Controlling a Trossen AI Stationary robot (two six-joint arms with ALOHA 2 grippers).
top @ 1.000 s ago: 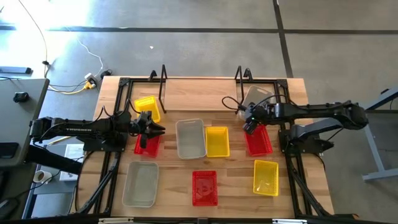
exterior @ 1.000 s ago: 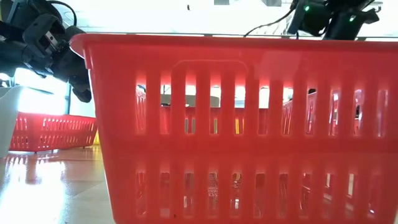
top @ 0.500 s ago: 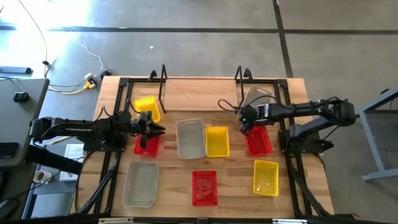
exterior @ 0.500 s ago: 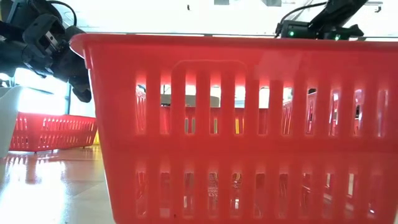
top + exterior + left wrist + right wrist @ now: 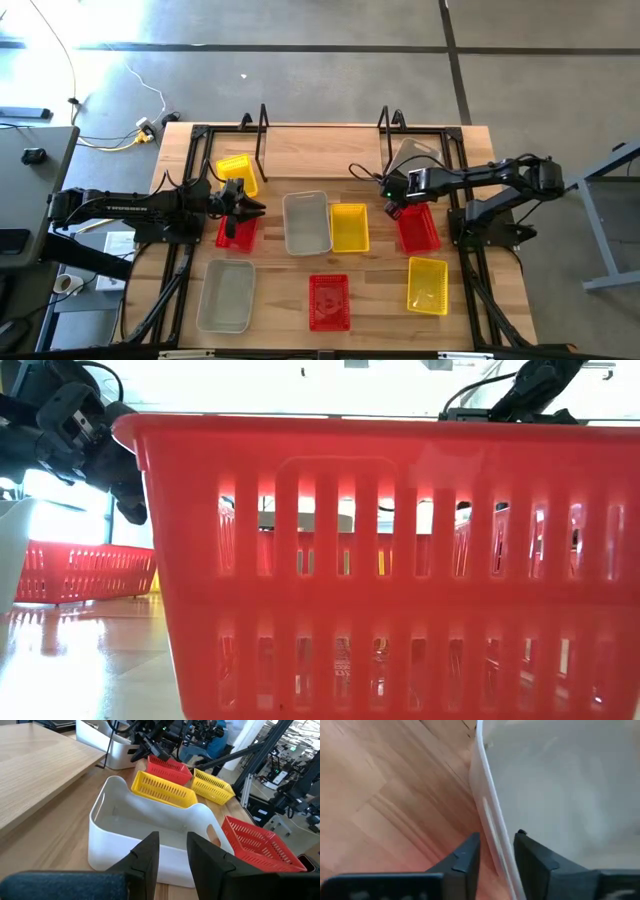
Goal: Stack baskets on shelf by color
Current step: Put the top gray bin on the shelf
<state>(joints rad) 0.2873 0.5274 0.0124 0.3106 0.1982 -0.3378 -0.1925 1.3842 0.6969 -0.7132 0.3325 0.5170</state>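
My right gripper (image 5: 391, 206) stands open over the left wall of a grey-white basket (image 5: 416, 157), right of the shelf's (image 5: 384, 128) end loop. One finger is inside that wall (image 5: 492, 835) and one outside. A red basket (image 5: 416, 226) lies just nearer. My left gripper (image 5: 250, 208) hovers open with nothing between its fingers, above another red basket (image 5: 237, 233), and faces a grey-white basket (image 5: 150, 835). Yellow baskets (image 5: 237, 172) (image 5: 349, 227) (image 5: 428, 285), a red one (image 5: 329, 300) and a grey-white one (image 5: 227, 295) rest flat on the table. My right gripper comes from above, pointing down, with one finger (image 5: 465, 860) outside and one finger (image 5: 532, 860) inside the grey-white basket's thin side wall (image 5: 495, 845), across its rim. I cannot tell whether either finger touches the wall. The basket rests on the table.
The shelf's other upright loop (image 5: 262, 130) stands at the far middle, with bare wood between the loops. The black arm frames (image 5: 180, 250) (image 5: 480, 260) run along both table sides. In the low view a red basket (image 5: 400, 560) fills the picture.
My right arm has lowered its gripper toward the table. Its gripper has shifted a little toward the left and near edges and has tipped down over the grey-white basket's wall.
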